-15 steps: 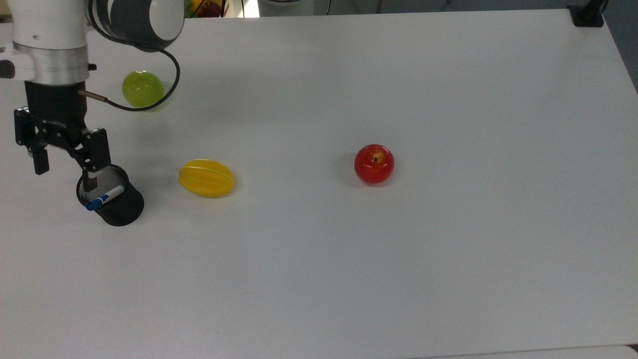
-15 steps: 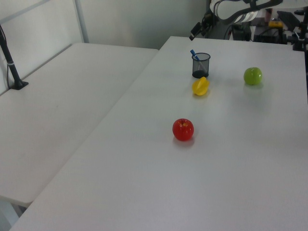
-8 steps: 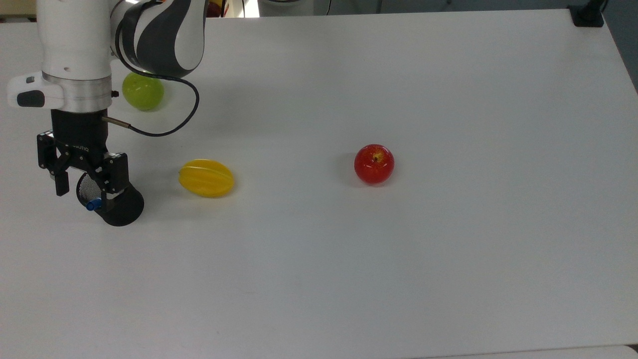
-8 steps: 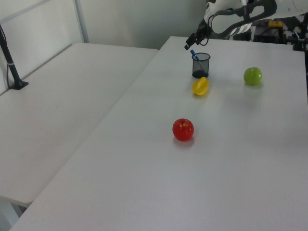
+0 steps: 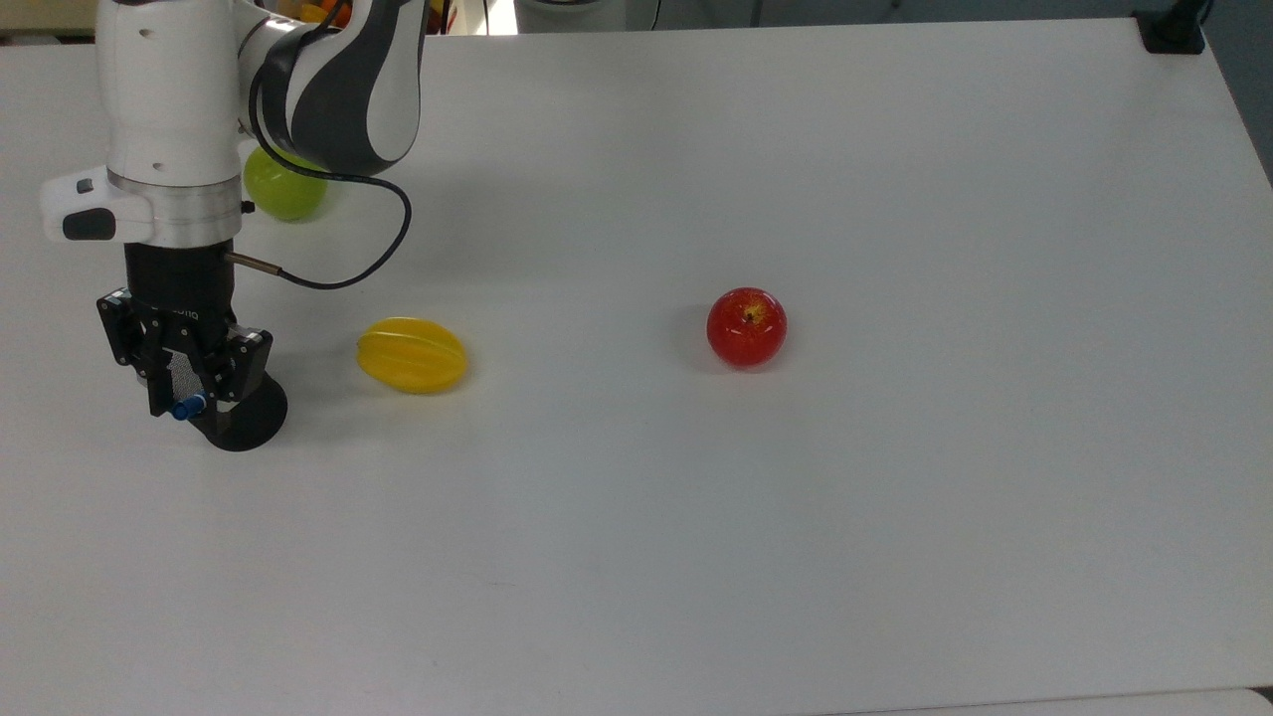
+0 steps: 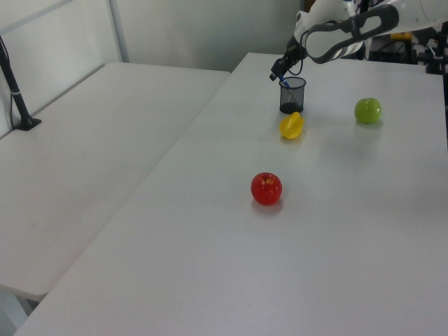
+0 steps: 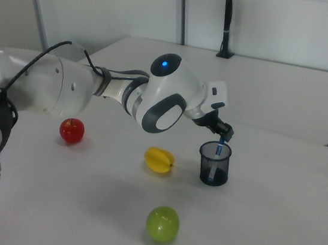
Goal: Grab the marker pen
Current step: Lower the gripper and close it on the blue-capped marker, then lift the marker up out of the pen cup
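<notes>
One marker pen (in one cup), three fruits

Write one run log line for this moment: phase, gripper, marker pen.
phase: grasping | gripper: closing, fingers either side of pen top | marker pen: upright in black mesh cup, not yet grasped

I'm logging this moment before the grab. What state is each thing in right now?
Marker pen: standing tilted in the cup, blue end up.
Mesh cup: upright on the table, holding the pen.
Gripper: just above the cup, fingers either side of the pen's top, not yet closed.
Red apple: resting upright, stem up.
Green apple: resting on the table.
Yellow starfruit: lying on its side.
</notes>
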Action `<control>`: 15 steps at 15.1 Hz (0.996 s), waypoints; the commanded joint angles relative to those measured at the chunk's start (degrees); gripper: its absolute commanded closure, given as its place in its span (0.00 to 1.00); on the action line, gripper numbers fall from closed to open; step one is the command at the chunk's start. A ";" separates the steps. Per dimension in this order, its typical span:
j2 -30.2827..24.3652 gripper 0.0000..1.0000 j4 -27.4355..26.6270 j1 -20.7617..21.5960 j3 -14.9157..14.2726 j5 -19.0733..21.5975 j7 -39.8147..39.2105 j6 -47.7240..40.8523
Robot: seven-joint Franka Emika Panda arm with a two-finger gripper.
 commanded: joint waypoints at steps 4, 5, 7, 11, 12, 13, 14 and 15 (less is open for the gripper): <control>0.04 0.72 -0.08 0.61 -0.37 -1.72 0.98 1.23; 0.04 0.77 -0.08 0.52 -0.37 -2.25 0.98 1.23; 0.04 0.83 -0.08 0.52 -0.37 -3.04 0.98 1.23; -0.13 0.89 -0.08 0.44 -0.37 -3.57 0.81 1.23; -0.39 0.90 -0.08 0.35 -0.46 -3.66 0.81 1.23; -0.48 0.90 0.01 0.35 -0.55 -3.66 0.81 1.23; -0.74 0.90 0.01 0.17 -0.64 -3.66 0.72 1.23; -1.01 0.90 0.01 0.08 -0.64 -3.66 0.63 1.23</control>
